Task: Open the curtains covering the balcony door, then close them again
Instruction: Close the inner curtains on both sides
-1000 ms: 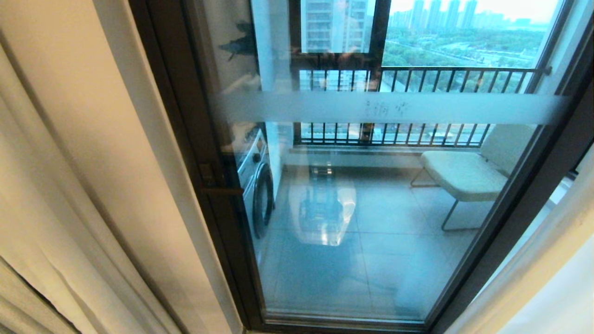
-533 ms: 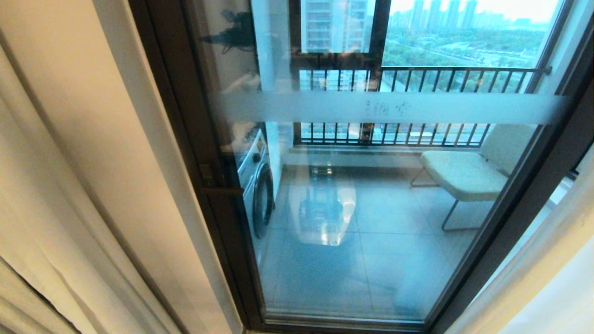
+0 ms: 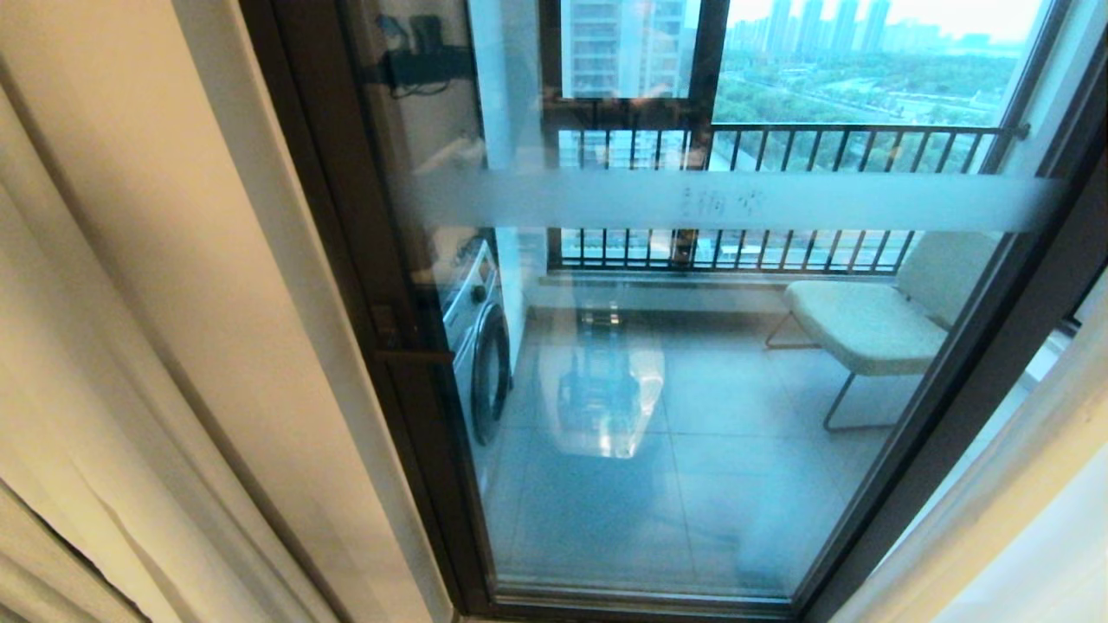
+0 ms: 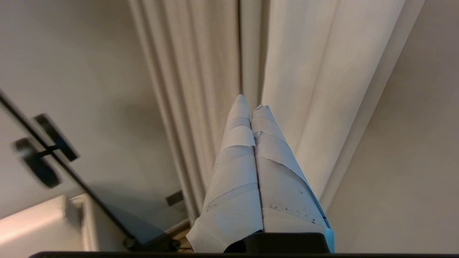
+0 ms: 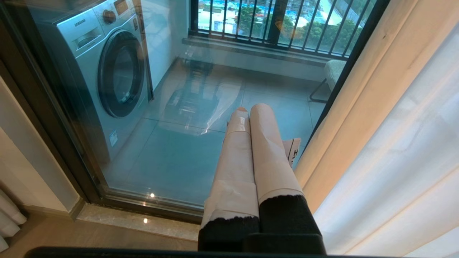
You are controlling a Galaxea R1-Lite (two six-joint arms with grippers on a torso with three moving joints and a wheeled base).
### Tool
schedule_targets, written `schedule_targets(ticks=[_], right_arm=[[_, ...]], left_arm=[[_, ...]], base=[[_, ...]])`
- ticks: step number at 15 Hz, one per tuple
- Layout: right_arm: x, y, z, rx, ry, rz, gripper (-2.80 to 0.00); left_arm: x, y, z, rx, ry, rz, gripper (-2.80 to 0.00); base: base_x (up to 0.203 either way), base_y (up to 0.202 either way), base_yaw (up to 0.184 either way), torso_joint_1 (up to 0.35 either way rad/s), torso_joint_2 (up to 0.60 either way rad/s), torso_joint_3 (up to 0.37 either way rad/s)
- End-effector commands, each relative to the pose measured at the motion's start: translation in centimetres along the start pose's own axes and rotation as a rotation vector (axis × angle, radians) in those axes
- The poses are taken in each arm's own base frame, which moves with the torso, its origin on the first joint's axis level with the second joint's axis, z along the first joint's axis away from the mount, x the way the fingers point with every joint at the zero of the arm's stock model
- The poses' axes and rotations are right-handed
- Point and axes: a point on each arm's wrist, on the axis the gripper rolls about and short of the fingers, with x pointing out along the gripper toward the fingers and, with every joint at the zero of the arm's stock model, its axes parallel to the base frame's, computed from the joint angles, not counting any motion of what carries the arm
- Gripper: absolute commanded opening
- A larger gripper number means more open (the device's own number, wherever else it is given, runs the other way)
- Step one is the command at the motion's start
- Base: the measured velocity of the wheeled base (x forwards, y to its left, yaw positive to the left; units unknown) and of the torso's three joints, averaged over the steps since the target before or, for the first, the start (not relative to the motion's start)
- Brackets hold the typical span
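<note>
1. The curtains (image 3: 130, 285) are hanging to the left of the balcony door (image 3: 692, 389) in the head view, drawn off the glass in long cream pleats, with a second pale panel (image 3: 1021, 519) falling at the door's right edge.
2. The left tool (image 4: 251, 105) is pointing at the curtains (image 4: 200, 89) left of the door, its two paper-wrapped fingers (image 4: 236, 168) pressing flat together and holding nothing; whether the tips are touching the fabric cannot be told.
3. The balcony door is standing uncovered in the middle, its dark frame (image 3: 346, 260) running just right of the curtains and a frosted stripe (image 3: 718, 201) crossing the pane.
4. Behind the door's glass, a washing machine (image 3: 480, 346) is sitting at the left, a railing (image 3: 779, 190) is spanning the far side, and a pale chair (image 3: 866, 324) is standing at the right.
5. The right tool (image 5: 249, 107) is hanging low in front of the door's right side, beside the curtain (image 5: 358, 107) there, its wrapped fingers (image 5: 265, 150) lying closed against each other and gripping nothing.
</note>
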Motion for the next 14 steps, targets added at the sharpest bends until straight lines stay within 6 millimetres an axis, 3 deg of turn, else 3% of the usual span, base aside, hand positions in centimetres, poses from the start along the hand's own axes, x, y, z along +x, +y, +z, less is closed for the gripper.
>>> schedule_targets(ticks=[1, 4, 5, 14], right_arm=[[0.0, 0.0, 0.0, -0.001, 0.001, 0.002, -2.8], [0.0, 0.0, 0.0, -0.001, 0.001, 0.002, -2.8], [0.0, 0.0, 0.0, -0.001, 0.001, 0.002, -2.8], [0.0, 0.0, 0.0, -0.001, 0.001, 0.002, -2.8]], left_arm=[[2.8, -0.1, -0.1, 0.007, 0.044, -0.012, -2.8], [3.5, -0.2, 0.0, 0.008, 0.052, -0.035, -2.8], [3.6, -0.2, -0.1, 0.009, 0.055, -0.035, 0.0], [5.0, -0.3, 0.2, 0.011, 0.064, -0.014, 0.0]], base=[[0.0, 0.0, 0.0, 0.0, 0.0, 0.0], [0.0, 0.0, 0.0, 0.0, 0.0, 0.0], [0.0, 0.0, 0.0, 0.0, 0.0, 0.0], [0.0, 0.0, 0.0, 0.0, 0.0, 0.0]])
